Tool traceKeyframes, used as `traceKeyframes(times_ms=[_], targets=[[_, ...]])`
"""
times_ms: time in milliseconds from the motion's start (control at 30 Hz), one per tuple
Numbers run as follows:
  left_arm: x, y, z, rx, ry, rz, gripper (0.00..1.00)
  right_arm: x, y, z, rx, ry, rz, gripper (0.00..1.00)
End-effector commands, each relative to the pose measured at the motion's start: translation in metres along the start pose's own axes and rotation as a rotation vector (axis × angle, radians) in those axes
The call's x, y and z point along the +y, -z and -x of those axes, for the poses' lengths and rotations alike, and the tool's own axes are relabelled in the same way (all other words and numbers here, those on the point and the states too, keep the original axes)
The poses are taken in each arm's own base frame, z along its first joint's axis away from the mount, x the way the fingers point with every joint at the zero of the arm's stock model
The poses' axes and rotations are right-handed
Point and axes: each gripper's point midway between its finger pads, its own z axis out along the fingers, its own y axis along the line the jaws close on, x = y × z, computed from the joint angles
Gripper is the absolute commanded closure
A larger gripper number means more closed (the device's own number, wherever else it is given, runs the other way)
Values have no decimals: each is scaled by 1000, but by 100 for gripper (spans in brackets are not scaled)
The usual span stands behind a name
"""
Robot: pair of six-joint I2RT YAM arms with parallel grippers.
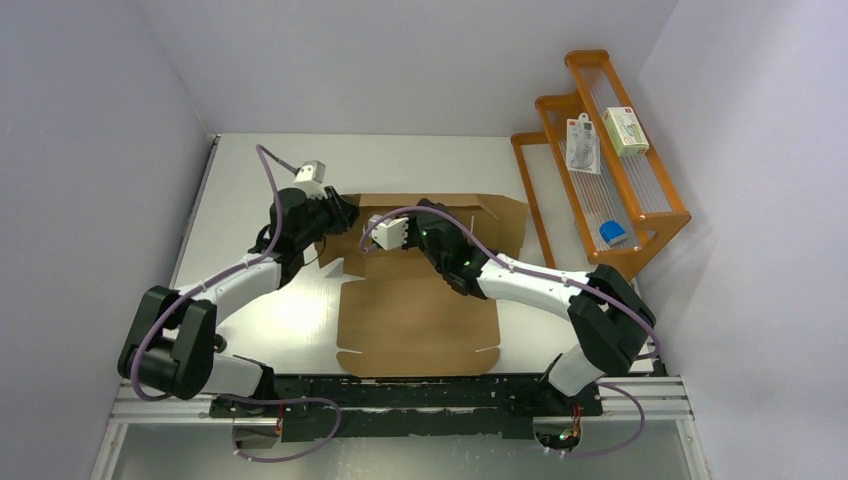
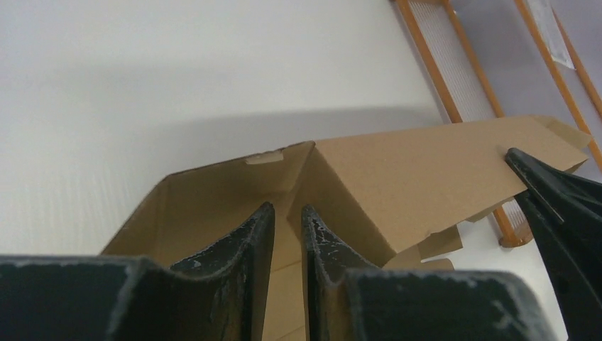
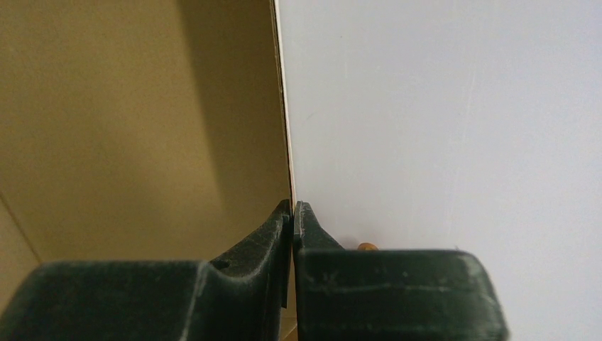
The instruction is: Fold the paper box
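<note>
Right gripper (image 3: 292, 207) is pinching shut on the raised rear wall of the box (image 1: 420, 320). Left gripper (image 2: 287, 213) is sitting nearly closed at a folded corner, grip not determinable. Box is lying mid-table (image 1: 250, 330) on white surface, with pale walls (image 1: 400, 60) enclosing and orange rack (image 1: 610, 160) standing at right.
</note>
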Motion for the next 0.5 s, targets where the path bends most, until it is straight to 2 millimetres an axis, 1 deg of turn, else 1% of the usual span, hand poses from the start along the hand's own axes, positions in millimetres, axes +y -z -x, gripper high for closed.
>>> traceKeyframes(times_ms=[0, 67, 133, 267, 400, 467], targets=[[-31, -12, 15, -58, 7, -91, 74, -10, 5, 13, -39, -21, -33, 93], [-40, -14, 12, -59, 14, -118, 74, -9, 5, 15, -44, -18, -36, 93], [-42, -15, 11, -60, 19, -121, 74, -7, 5, 18, -43, -7, -37, 93], [-30, -12, 7, -62, 19, -66, 71, 0, 6, 12, -19, 26, -41, 93], [-10, 2, -2, -64, 26, 31, 66, 6, 9, 5, 13, 59, -54, 93], [-1, 10, -9, -53, 29, 75, 61, 6, 13, 4, 27, 81, -74, 93]])
